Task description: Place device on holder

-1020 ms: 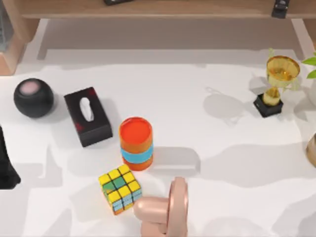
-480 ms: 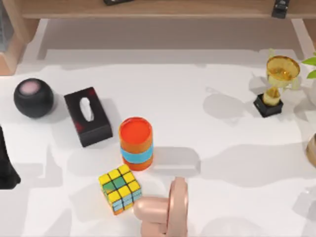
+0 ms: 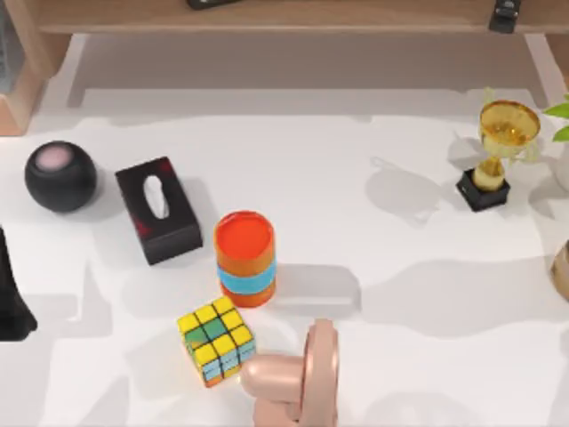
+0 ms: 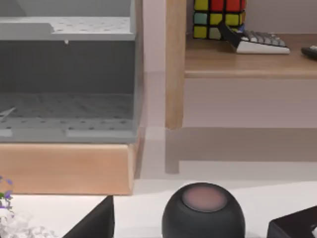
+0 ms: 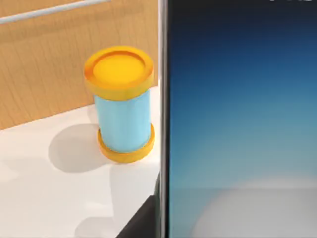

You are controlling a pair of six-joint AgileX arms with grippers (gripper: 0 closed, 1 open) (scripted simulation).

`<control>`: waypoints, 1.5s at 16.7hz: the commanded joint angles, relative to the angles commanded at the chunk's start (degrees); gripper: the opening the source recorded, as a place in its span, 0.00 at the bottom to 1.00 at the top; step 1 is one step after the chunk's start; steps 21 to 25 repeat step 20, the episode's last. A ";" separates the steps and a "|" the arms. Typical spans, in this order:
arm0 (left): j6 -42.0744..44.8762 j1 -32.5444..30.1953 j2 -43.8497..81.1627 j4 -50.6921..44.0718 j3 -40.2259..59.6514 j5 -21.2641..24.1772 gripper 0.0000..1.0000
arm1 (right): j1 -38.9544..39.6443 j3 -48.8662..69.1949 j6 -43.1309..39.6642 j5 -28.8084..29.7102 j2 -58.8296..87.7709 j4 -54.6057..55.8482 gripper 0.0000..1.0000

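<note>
White table (image 3: pixel 373 178) below a wooden shelf (image 3: pixel 356 13), crowded with bystanders: a tissue box (image 3: pixel 158 210), a speaker (image 3: pixel 60 176), a cube (image 3: pixel 216 343). The left arm (image 3: pixel 9 307) sits parked at the table's left edge. The phone (image 5: pixel 237 124) stands upright against the right wrist camera, screen lit, above the tabletop near a canister (image 5: pixel 121 104), probably carried that way to drop into the pink holder (image 3: pixel 302 374) at the near edge. Neither gripper's jaw state can be told.
</note>
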 joint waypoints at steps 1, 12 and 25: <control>0.00 0.00 0.00 0.00 0.00 0.00 1.00 | 0.00 0.00 0.00 0.00 0.00 0.00 0.00; 0.00 0.00 0.00 0.00 0.00 0.00 1.00 | 0.00 0.00 0.00 0.00 0.00 0.00 0.83; 0.00 0.00 0.00 0.00 0.00 0.00 1.00 | 0.00 0.00 0.00 0.00 0.00 0.00 1.00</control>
